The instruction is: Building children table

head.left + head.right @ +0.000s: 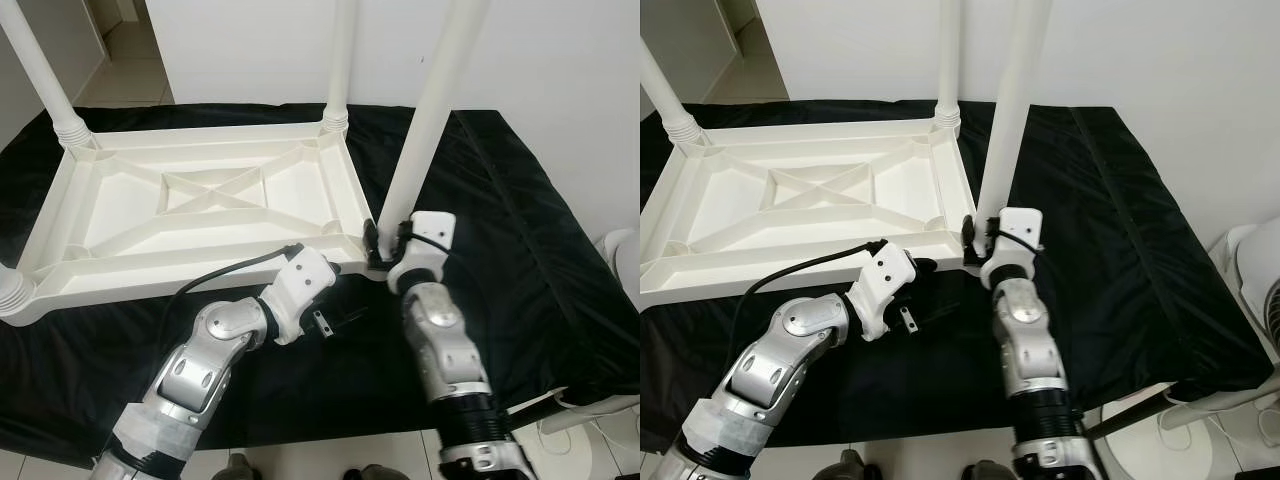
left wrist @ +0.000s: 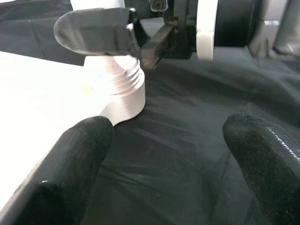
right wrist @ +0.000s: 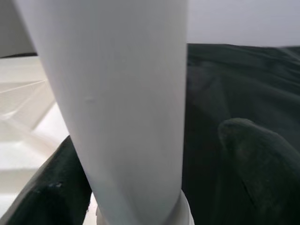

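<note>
A white plastic children's table [image 1: 200, 282] lies upside down on a black cloth. White legs stand up from its corners: far left [image 1: 40, 70], far right [image 1: 340, 60], and a ribbed collar [image 1: 12, 292] at the near left. At the near right corner stands another leg [image 1: 425, 120]. My right gripper [image 1: 385, 242] is open around its base, one finger against it and the other a little apart from the leg [image 3: 122, 103]. My left gripper [image 1: 335, 320] hovers open over the cloth just in front of that corner, facing the ribbed collar [image 2: 119, 89], nothing between its fingers.
The black cloth [image 1: 520, 230] covers the whole work surface and drops off at the front and right edges. A white rounded appliance [image 1: 1252, 270] stands on the floor at the right. A white wall rises behind, and a doorway opens at the far left.
</note>
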